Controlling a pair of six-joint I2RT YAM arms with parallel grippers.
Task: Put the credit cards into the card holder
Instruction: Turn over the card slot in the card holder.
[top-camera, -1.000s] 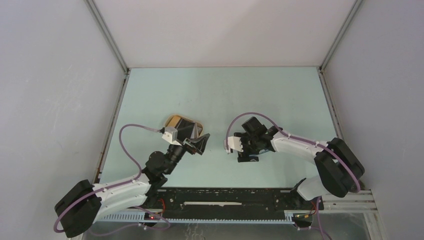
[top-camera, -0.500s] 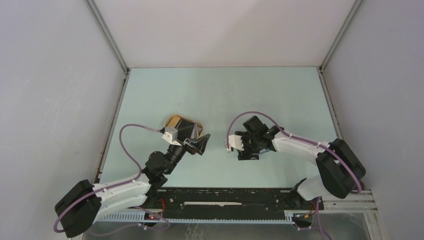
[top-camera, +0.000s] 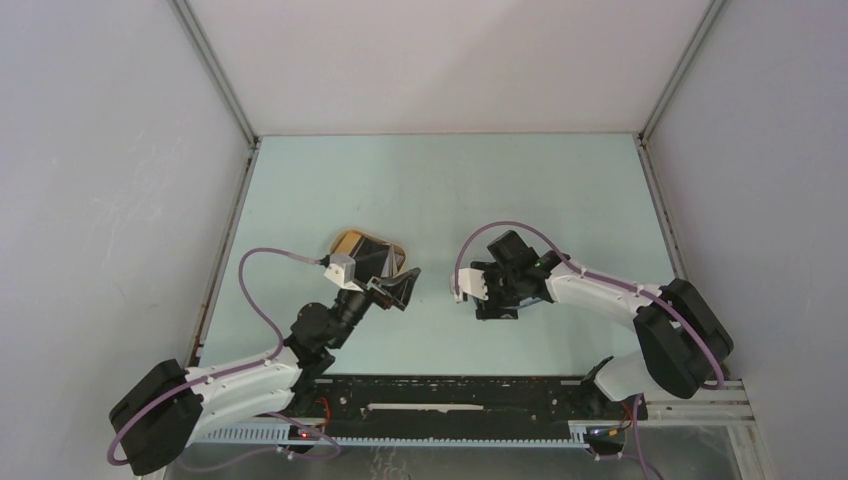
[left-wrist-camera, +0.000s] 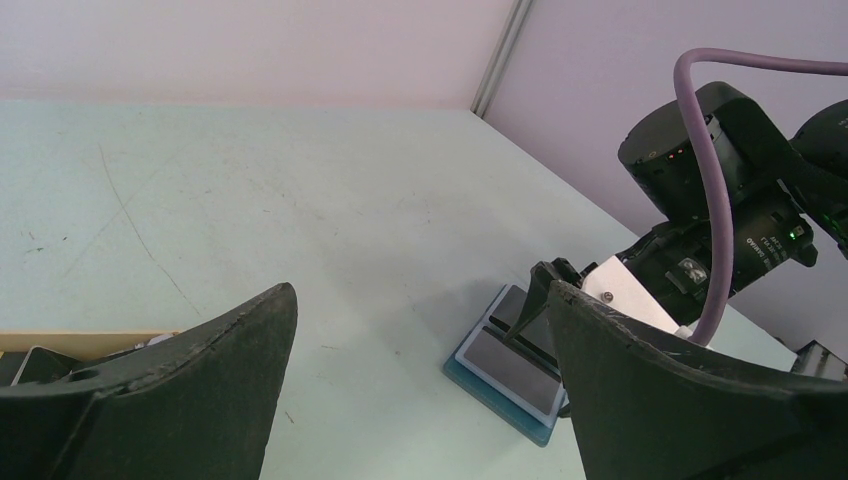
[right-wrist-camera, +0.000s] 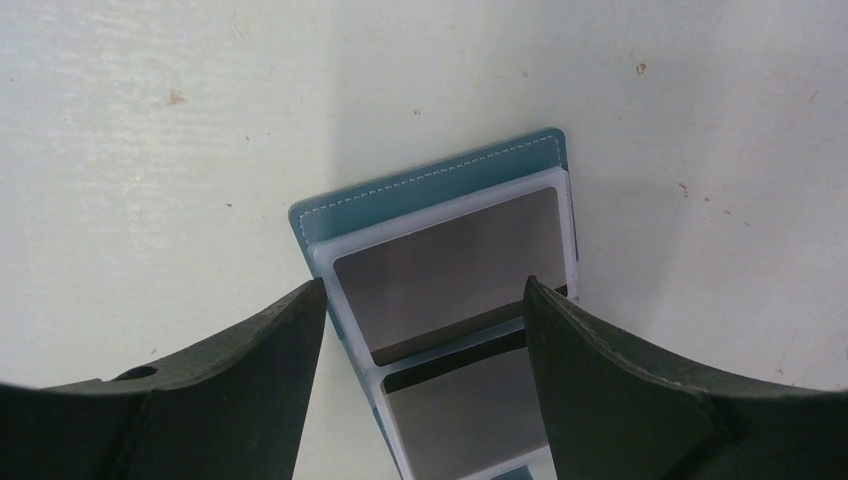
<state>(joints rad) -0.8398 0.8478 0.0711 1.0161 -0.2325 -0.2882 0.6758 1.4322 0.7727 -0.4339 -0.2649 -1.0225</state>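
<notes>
So the right gripper (right-wrist-camera: 420, 300) hangs with fingers spread, gripping nothing. The open teal stitched card holder (right-wrist-camera: 420, 185) lies flat between them, with grey plastic credit cards (right-wrist-camera: 450, 270) in its clear pockets, probably for a last nudge. The left gripper (left-wrist-camera: 420, 300) is wide open too, with the tan oval tray (top-camera: 352, 240) by its left finger.

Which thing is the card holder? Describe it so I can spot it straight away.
On the pale green table, look right of centre, directly beneath the right fingers, which are spread open. The card holder lies flat there, a teal stitched wallet with grey cards showing in pale-edged sleeves. Its only neighbour, the tray by the left arm, is tan and rounded.
</notes>
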